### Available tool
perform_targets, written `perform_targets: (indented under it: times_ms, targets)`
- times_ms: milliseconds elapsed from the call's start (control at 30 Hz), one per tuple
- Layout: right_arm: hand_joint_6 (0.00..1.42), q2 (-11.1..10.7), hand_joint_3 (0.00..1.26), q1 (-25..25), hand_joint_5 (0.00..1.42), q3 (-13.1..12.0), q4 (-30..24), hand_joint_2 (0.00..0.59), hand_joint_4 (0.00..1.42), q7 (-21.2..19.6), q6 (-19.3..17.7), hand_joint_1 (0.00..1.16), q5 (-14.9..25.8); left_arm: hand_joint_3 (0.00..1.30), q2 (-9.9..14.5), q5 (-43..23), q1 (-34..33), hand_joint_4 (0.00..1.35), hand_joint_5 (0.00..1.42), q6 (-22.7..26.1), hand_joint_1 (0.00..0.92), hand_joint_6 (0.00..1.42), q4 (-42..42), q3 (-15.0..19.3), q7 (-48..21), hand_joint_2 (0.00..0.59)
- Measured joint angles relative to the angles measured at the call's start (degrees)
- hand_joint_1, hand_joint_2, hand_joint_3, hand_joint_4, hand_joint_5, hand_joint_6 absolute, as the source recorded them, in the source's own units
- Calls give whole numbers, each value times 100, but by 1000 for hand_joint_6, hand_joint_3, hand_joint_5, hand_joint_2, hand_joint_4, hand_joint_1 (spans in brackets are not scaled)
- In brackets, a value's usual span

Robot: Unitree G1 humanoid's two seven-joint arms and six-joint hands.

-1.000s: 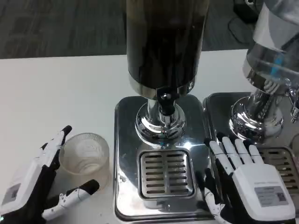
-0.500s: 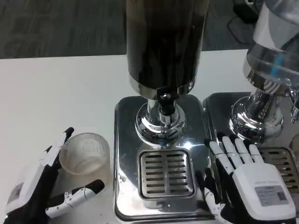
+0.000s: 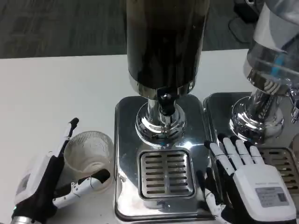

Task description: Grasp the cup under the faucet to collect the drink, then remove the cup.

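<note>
Cup (image 3: 88,154) sits lower left between my left hand's (image 3: 44,186) spread fingers; right hand (image 3: 247,179) lies flat, labels unreadable.

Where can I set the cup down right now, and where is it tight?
Free: the drip grate below the dark dispenser's faucet, and the white table behind the cup. Tight: the table's near-left corner, where the left hand brackets the cup, and the tray edge beside the right hand.
</note>
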Motion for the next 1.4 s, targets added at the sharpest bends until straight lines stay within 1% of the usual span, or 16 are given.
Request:
perform_targets:
  times_ms: [67, 200, 267, 333, 400, 467, 633, 1033, 1100, 1400]
  targets:
    - [0, 4, 112, 0, 0, 0, 0, 556, 0, 1, 3, 339, 2, 83, -6, 4, -4, 57, 297, -10, 276, 213, 16, -11, 32, 59]
    - [0, 12, 114, -2, 0, 1, 0, 553, 0, 18, 6, 339, 22, 101, -5, 9, -37, 73, 320, -37, 310, 220, 29, -66, 114, 72]
    - [0, 13, 116, -3, 0, 3, 0, 554, 0, 27, 7, 337, 29, 101, -5, 9, -50, 73, 327, -41, 351, 226, 33, -85, 127, 82]
    - [0, 13, 119, -4, 0, 5, 0, 554, 0, 31, 7, 335, 29, 119, -4, 11, -54, 107, 352, -43, 399, 247, 36, -99, 148, 98]
    - [0, 14, 121, -5, 0, 9, 0, 552, 0, 41, 7, 332, 29, 173, -4, 37, -54, 193, 411, -46, 442, 301, 36, -109, 205, 123]
    - [0, 25, 122, -7, 0, 16, 0, 550, 0, 50, 7, 330, 31, 198, -3, 118, -53, 233, 443, -46, 462, 339, 36, -116, 328, 130]
    - [0, 49, 124, -14, 0, 18, 0, 549, 0, 85, 7, 324, 43, 272, -3, 261, -47, 309, 518, -76, 473, 422, 33, -117, 616, 139]
    - [0, 63, 125, -27, 0, 16, 0, 543, 0, 106, 7, 314, 73, 315, 1, 779, 26, 346, 553, -59, 471, 431, -52, -136, 1399, 143]
    - [0, 62, 125, -39, 0, 16, 0, 543, 0, 106, 7, 313, 74, 323, 15, 904, 27, 352, 557, -43, 476, 433, -76, -141, 1545, 152]
    - [0, 55, 125, -67, 0, 15, 0, 542, 0, 106, 7, 309, 85, 339, 60, 1288, 48, 369, 581, 58, 483, 451, -187, -307, 2192, 160]
